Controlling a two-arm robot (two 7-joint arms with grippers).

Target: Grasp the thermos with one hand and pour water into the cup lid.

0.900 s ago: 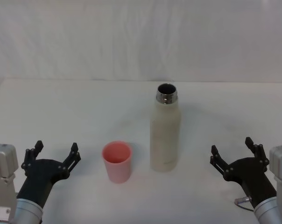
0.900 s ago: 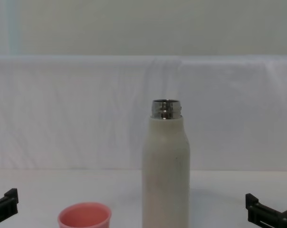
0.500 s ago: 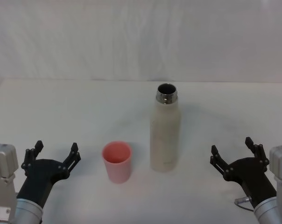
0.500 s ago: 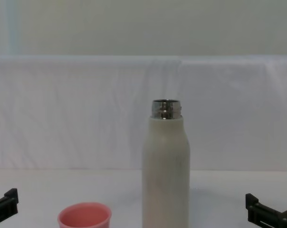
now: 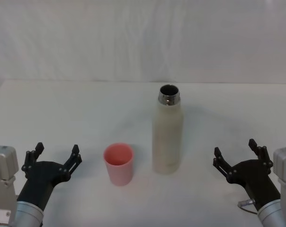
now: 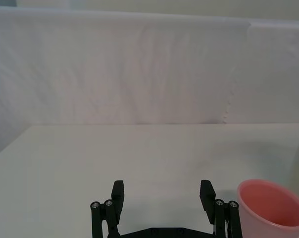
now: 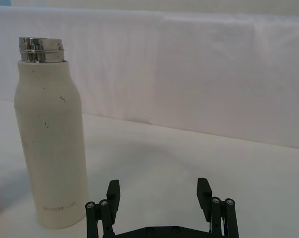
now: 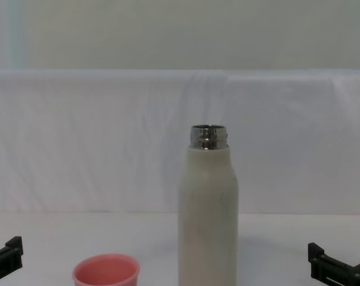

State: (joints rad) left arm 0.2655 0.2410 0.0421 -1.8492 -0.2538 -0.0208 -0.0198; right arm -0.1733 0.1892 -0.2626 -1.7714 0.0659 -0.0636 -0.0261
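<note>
Thermos (image 5: 168, 132) and cup lid (image 5: 118, 163) stand on white table (image 5: 62, 113); both claws (image 5: 55, 154) (image 5: 236, 153) gape empty.

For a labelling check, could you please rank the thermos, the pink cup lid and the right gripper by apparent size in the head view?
1. thermos, clearly largest.
2. right gripper, open and nearer the camera, so it looks larger than the cup lid.
3. cup lid.

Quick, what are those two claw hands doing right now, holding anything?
Left gripper: open, holding nothing, beside the cup lid.
Right gripper: open, holding nothing, beside the thermos.
</note>
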